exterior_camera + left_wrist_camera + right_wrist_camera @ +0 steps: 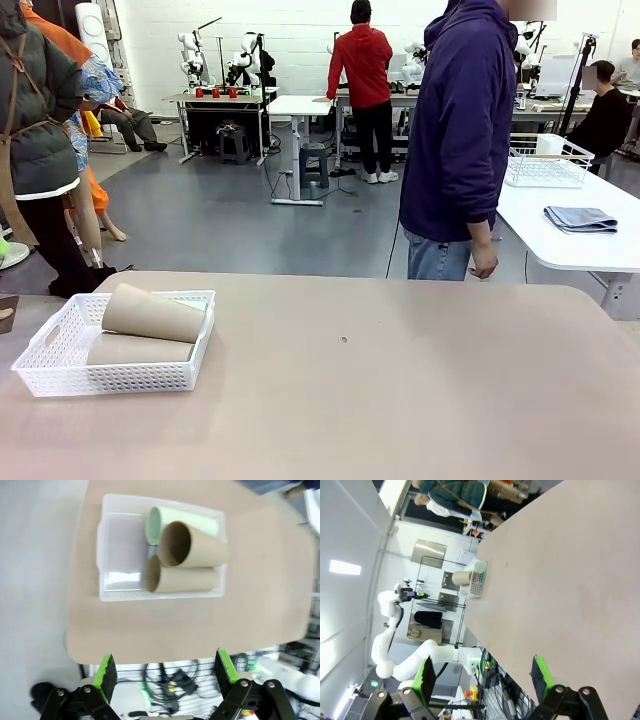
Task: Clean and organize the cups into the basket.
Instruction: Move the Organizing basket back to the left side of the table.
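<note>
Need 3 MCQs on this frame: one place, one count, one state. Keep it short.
1. Where on the table does the basket sit, seen from the front?
A. near the left edge
B. dead centre
C. at the far right corner

2. How many tan cups lie in the basket?
A. none
B. two
C. five

3. How do the jaws of the left gripper and right gripper stand?
A. both open, holding nothing
B. both clamped on a cup
C. left clamped on the basket rim

Answers:
1 A: the front view has the basket at the table's left side.
2 B: the left wrist view shows two tan tumblers on their sides, one resting on the other.
3 A: each wrist view shows green pads wide apart with nothing between them.
</note>
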Tool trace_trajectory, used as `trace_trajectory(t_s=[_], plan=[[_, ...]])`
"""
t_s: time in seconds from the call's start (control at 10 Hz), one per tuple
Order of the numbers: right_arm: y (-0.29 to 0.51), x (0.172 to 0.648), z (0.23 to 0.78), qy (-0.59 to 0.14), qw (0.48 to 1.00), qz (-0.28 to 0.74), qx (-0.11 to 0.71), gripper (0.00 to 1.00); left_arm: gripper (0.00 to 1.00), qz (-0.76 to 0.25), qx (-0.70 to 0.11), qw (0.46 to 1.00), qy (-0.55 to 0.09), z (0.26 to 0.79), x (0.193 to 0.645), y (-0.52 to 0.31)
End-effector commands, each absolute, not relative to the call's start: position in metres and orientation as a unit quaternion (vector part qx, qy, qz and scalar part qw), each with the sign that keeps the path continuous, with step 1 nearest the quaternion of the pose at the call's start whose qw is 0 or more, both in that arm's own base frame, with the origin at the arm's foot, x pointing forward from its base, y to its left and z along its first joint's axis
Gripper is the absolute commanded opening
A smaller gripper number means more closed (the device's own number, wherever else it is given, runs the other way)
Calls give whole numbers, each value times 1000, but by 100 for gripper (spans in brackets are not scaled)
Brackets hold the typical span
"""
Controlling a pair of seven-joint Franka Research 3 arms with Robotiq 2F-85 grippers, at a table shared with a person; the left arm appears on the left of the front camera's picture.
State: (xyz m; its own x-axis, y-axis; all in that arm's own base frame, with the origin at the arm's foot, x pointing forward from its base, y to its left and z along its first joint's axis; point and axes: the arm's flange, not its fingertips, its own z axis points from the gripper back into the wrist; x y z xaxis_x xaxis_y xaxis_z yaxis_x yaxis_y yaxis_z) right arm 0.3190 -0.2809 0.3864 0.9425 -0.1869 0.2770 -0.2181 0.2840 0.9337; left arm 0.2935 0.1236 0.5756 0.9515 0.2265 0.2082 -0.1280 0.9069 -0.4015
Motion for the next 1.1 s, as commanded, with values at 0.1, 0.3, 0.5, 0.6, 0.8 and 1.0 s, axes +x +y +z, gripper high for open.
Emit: trace_trajectory(t_s=[0.1, 0.3, 0.5, 0.6, 0.8, 1.0], plan=[[-281, 318, 387, -168, 784, 8, 598, 100, 100, 119, -352, 916, -151, 593, 275, 193], [-281, 318, 387, -168, 784, 8, 598, 100, 100, 154, -392, 893, -161, 583, 260, 240], [-281, 318, 387, -168, 784, 8, 598, 100, 100, 187, -419, 872, -170, 562, 244, 285], [-281, 318, 387, -168, 784, 8, 598, 100, 100, 193, -437, 861, -175, 551, 237, 301], [-281, 318, 387, -168, 784, 8, 598, 100, 100, 198, -476, 840, -168, 528, 232, 319], [-281, 318, 387, -168, 784, 8, 598, 100, 100, 206, -498, 829, -148, 501, 231, 327]])
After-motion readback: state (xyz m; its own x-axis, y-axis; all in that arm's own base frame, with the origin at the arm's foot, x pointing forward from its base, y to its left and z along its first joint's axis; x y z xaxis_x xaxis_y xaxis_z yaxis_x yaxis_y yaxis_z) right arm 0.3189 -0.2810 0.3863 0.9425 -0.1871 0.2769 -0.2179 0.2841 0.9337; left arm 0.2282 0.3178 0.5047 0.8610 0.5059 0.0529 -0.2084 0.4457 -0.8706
